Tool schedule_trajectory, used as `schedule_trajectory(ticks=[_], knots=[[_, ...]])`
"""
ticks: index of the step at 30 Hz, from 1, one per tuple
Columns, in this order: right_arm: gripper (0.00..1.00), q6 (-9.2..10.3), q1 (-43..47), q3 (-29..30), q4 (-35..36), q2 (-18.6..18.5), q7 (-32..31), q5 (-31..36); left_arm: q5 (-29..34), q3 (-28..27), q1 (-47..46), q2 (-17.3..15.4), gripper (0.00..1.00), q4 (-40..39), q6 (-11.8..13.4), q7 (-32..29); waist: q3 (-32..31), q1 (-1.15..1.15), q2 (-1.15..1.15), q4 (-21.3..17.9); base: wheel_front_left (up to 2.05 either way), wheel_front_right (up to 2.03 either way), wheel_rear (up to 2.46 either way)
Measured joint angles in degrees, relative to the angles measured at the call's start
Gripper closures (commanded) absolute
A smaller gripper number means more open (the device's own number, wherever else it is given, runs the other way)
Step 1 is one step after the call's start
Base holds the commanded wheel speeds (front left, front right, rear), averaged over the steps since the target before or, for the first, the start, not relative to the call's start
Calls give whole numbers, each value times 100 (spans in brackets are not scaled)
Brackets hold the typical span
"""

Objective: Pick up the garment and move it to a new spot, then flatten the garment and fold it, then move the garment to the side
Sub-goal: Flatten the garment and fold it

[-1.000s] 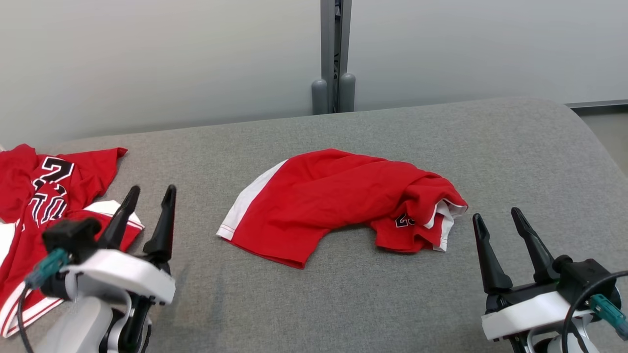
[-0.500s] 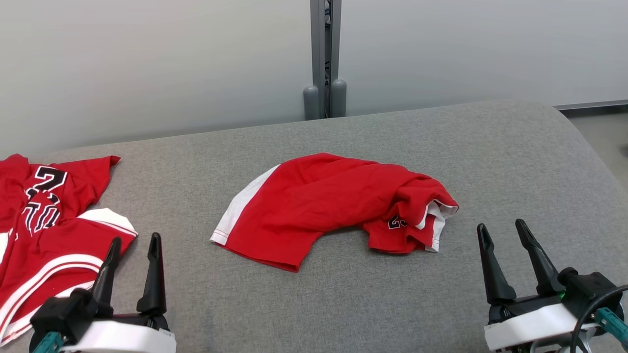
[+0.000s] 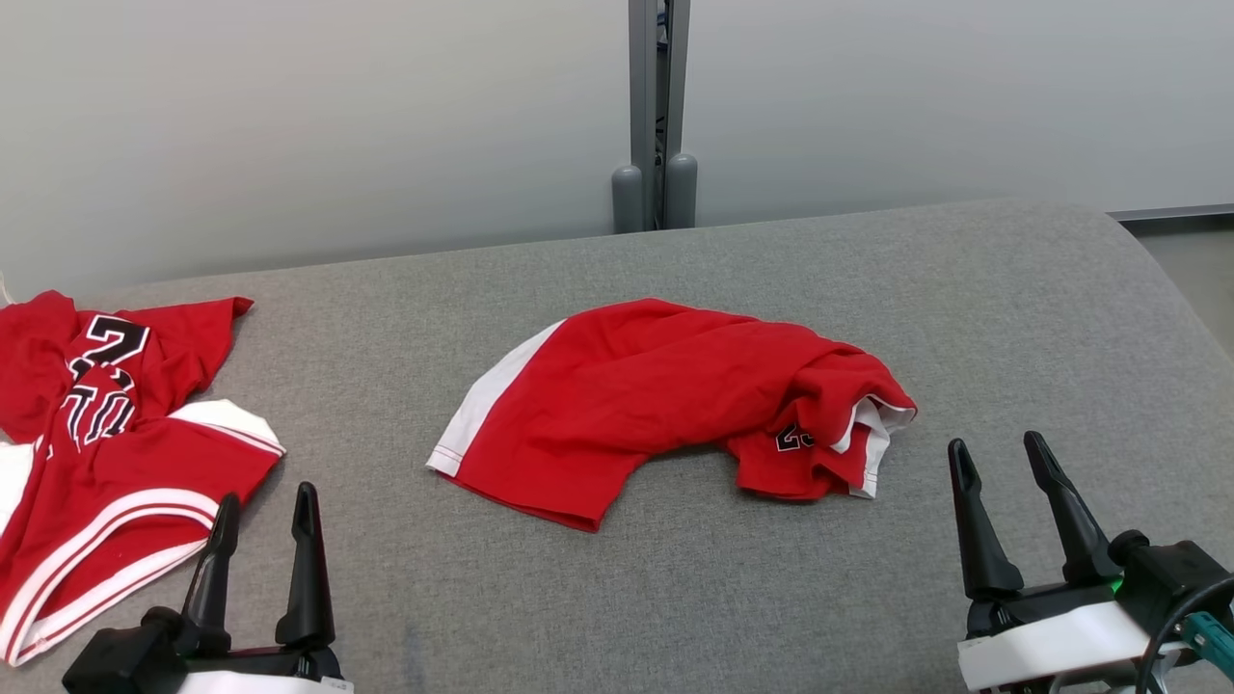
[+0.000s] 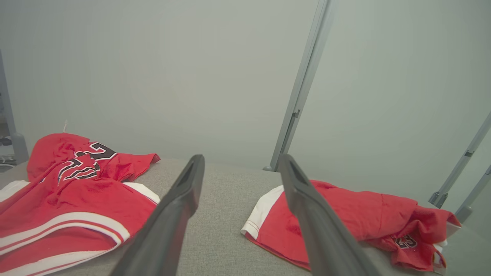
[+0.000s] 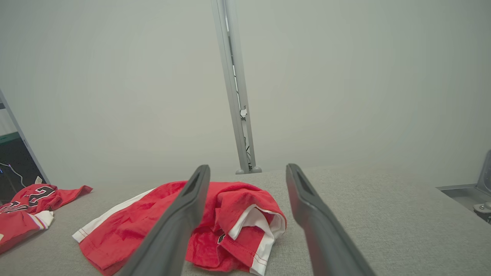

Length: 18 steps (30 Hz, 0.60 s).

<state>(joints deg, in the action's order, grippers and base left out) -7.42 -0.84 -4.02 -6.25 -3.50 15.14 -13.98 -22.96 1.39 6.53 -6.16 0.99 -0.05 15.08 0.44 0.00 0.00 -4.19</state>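
Where the grey padded surface [image 3: 675, 598] spreads in front of the grey post [image 3: 655, 96], two red garments and two grippers are in sight. The garment [image 3: 656, 405] to be folded, red with white trim, lies crumpled on the surface straight in front of the post, touched by neither gripper. The other, a red jersey [image 3: 106, 453] with white bands and black numerals, lies well to the post's left. The left gripper [image 3: 268, 495] stands forward and left of the post, near the jersey's hem, its two dark fingers apart with nothing between them; the right gripper [image 3: 995, 442] stands forward and right of the post, its two fingers likewise apart and empty. A plain pale wall [image 3: 289, 125] runs to either side of the post, which ends in two rounded feet. The jersey is cut off by the head view's left edge, both gripper bodies by its bottom edge. A small black number on the garment's bunched end right of the post is half tucked into folds and hard to read
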Motion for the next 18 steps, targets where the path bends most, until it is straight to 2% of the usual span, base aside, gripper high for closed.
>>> schedule_trajectory(ticks=[9,18], knots=[[0,0,-1,3,-18,5,0,29,197,-222,-32,187,0,152,-244,0,-21,0,0,-25,0,0,0],[0,0,-83,-87,-396,-48,1,4,323,-285,-104,290,0,231,-349,0,17,0,0,3,0,0,0]])
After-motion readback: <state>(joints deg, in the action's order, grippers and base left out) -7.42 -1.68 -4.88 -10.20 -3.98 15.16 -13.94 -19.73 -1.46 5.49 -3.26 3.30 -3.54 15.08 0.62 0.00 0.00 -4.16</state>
